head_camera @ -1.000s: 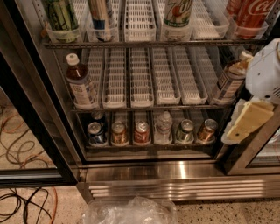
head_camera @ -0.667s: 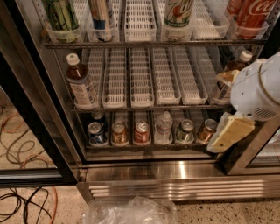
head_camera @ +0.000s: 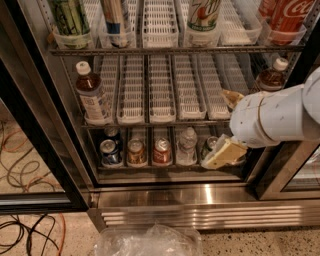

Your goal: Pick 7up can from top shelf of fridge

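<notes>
The 7up can point(head_camera: 204, 14), white with a green band near its base, stands on the top shelf point(head_camera: 175, 50) of the fridge point(head_camera: 200, 202), right of the middle; its top is cut off by the frame edge. My gripper point(head_camera: 226, 125) reaches in from the right on a white arm, in front of the middle and lower shelves, well below and a little right of the can. Its two cream fingers point(head_camera: 222, 154) stand apart with nothing between them.
A dark green can point(head_camera: 70, 17), a striped can point(head_camera: 117, 17) and a red Coca-Cola can point(head_camera: 290, 17) share the top shelf. Brown bottles point(head_camera: 92, 97) stand on the middle rack, small cans point(head_camera: 135, 152) below. A black door frame point(head_camera: 45, 135) and floor cables point(head_camera: 25, 230) lie left; a plastic bag point(head_camera: 147, 241) lies in front.
My arm and gripper have moved left and slightly down, from the right edge to in front of the right lanes of the middle and lower shelves. The cans have not moved.
</notes>
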Robot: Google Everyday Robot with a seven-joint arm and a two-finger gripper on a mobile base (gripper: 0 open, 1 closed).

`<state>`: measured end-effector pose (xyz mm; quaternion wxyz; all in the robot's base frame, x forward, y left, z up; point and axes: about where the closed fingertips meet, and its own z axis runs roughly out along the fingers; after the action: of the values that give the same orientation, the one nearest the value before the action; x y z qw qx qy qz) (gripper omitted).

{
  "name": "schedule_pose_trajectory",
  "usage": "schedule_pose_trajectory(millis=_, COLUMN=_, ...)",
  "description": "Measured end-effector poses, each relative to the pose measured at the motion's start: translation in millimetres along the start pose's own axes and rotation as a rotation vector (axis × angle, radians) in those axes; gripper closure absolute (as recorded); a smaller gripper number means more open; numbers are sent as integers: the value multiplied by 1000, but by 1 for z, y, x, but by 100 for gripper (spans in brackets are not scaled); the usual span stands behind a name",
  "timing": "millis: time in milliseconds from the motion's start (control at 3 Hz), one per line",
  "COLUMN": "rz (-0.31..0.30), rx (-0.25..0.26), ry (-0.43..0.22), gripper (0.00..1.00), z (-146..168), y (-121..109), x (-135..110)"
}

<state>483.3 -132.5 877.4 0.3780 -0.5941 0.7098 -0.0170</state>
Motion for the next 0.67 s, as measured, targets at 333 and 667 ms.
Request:
schedule_pose_trajectory(millis=333, rz=11, rx=81, ry=-34, gripper=0, z=-1, y=-20, x=-10)
schedule_pose_trajectory(millis=667, rz=11, rx=81, ry=-34, gripper=0, z=-1, y=-20, x=-10)
